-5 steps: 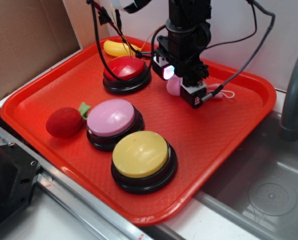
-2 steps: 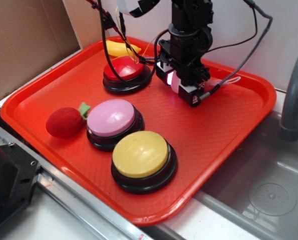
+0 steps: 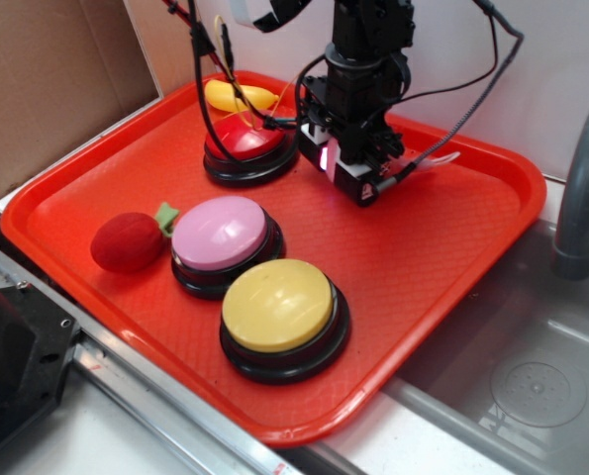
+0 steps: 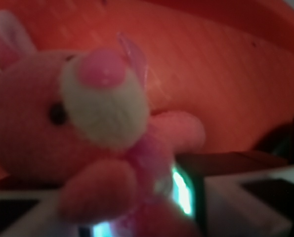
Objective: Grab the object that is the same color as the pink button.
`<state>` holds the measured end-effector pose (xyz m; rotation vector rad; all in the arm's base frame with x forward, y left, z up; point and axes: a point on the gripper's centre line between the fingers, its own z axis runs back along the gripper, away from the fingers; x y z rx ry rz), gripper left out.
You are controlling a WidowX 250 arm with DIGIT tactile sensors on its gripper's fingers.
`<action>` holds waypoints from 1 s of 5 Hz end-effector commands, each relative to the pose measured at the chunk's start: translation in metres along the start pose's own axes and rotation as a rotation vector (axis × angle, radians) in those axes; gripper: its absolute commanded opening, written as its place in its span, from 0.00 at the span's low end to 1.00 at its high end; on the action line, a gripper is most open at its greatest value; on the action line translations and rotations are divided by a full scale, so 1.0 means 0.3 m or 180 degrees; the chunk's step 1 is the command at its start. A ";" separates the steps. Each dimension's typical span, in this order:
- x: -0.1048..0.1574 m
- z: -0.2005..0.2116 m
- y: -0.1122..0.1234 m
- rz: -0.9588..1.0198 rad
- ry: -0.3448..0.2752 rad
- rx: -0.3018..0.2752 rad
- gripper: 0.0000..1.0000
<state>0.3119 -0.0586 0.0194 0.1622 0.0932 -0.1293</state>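
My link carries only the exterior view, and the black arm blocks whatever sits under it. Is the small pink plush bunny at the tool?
Observer: Yes. In the wrist view the small pink plush bunny fills the frame, right up against the tool.
Operator: Which way is it facing?
Observer: Toward the wrist camera; its white muzzle and pink nose show.
Operator: Is the tool closed on it?
Observer: I cannot tell. The fingers are visible in the wrist view, but the picture is blurred.
Operator: What lies behind it?
Observer: Only the red plastic tray.
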 end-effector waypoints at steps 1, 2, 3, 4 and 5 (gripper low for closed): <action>-0.052 0.267 0.099 0.0225 -0.0279 -0.0327 0.00; -0.134 0.339 0.197 0.0376 -0.0338 -0.0554 0.00; -0.201 0.376 0.291 0.0583 -0.0425 -0.0756 0.00; -0.238 0.390 0.331 0.0703 -0.0456 -0.0863 0.00; -0.269 0.405 0.338 0.0904 -0.0492 -0.0787 0.00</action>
